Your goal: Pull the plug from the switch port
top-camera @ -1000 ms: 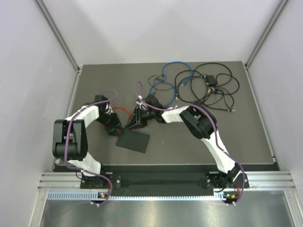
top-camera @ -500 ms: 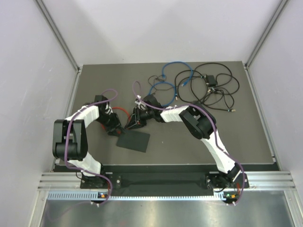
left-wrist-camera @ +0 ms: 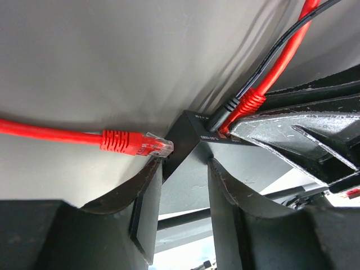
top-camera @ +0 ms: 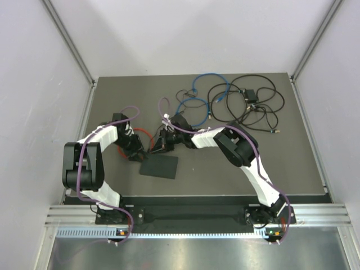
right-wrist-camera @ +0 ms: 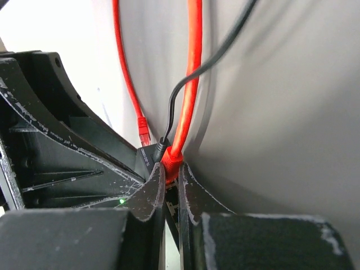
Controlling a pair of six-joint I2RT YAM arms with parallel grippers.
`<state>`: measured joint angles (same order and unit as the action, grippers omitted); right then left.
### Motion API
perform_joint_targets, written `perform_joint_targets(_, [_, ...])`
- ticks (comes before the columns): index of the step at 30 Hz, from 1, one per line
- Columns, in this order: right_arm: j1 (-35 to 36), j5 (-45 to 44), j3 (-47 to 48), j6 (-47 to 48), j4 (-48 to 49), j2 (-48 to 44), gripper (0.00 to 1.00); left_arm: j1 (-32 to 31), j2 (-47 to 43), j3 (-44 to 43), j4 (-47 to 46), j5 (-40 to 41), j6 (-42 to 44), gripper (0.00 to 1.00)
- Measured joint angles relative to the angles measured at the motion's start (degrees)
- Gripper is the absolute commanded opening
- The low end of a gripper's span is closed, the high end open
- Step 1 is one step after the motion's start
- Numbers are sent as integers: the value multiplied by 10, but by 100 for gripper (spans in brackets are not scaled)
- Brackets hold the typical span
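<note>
Right gripper pinching red plug seated in switch; left gripper clamping switch corner. Black power plug touching alongside, loose red connector near. Plug axis square to switch's far edge.

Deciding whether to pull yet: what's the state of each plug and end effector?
gripped red plug: apparently seated in the switch.
right end effector: shut on it.
black plug: plugged in beside it.
loose red plug: unplugged, on the table.
left end effector: straddles switch corner; grip unclear.
</note>
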<state>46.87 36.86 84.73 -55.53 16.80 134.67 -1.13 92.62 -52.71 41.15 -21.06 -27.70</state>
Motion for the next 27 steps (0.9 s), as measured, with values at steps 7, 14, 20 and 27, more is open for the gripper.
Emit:
perform_joint_targets(7, [-3,-33,-70,-106,125,-7,0,-14,0,-4,0,14,0,40])
perform_joint_targets(14, [-15,-29,-61,-160,121,4,0,-35,0,-11,-11,30,-4,40])
perform_joint_targets(20, [-52,-95,48,-103,22,28,0,-39,2,-13,-13,34,-6,40])
perform_joint_targets(27, [-89,-126,85,-43,-35,28,0,-40,2,-13,-13,34,-6,40])
